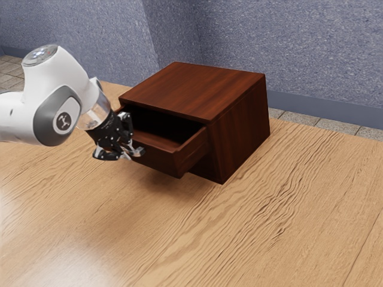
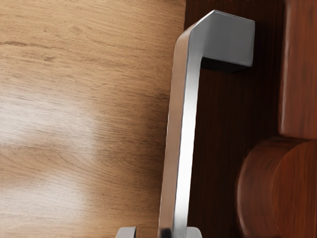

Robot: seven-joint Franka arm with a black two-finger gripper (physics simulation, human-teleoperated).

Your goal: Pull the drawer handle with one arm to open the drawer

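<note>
A dark wooden cabinet [image 1: 203, 89] stands on the wooden table, and its single drawer [image 1: 173, 154] is pulled partway out toward the exterior view's left. My black gripper [image 1: 121, 152] is at the drawer's front face, open around the silver bar handle [image 1: 133, 152]. In the wrist view the handle [image 2: 181, 124] runs as a long metal bar across the drawer's dark front panel [image 2: 228, 148]. Two grey fingertips [image 2: 126, 232] flank the bar's near end, where my gripper [image 2: 159, 233] is open around it. A rounded wooden part [image 2: 277, 188] shows beside the panel.
The light wooden tabletop [image 1: 251, 227] stretches wide in front of and to the right of the cabinet. A grey-blue wall [image 1: 299, 42] with a tiled floor strip runs behind the table. My white arm [image 1: 48, 95] comes in from the exterior view's left.
</note>
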